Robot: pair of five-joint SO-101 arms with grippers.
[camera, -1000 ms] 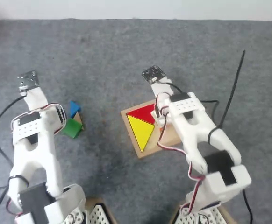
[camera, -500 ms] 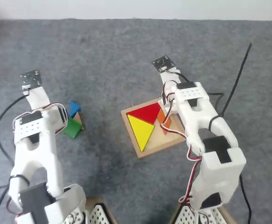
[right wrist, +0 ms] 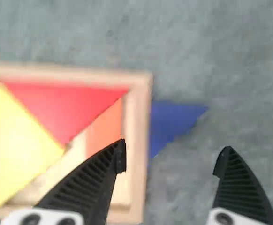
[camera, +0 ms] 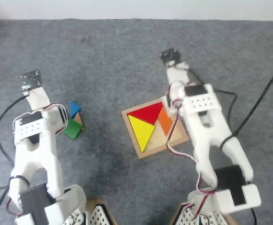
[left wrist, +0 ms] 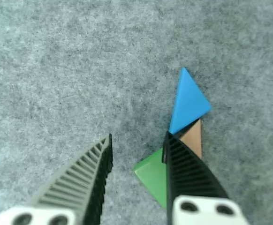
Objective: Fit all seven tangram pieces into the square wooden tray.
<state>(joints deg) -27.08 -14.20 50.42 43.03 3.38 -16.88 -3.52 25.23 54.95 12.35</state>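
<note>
Right wrist view: right fingers (right wrist: 89, 183) wide above tray (right wrist: 137, 108) wall, dark-blue triangle (right wrist: 169, 122) beside; left fingers (left wrist: 87, 178) part open.

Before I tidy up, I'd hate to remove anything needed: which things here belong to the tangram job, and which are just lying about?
Job: wooden tray; red triangle, yellow triangle, orange piece in it; light blue triangle, green piece, tan piece, dark blue triangle on the mat.
Lying about: nothing.

White arms (camera: 35, 150), black servos (camera: 33, 199), dark cables (camera: 262, 95), ribbed black tool fingers (left wrist: 92, 176).
</note>
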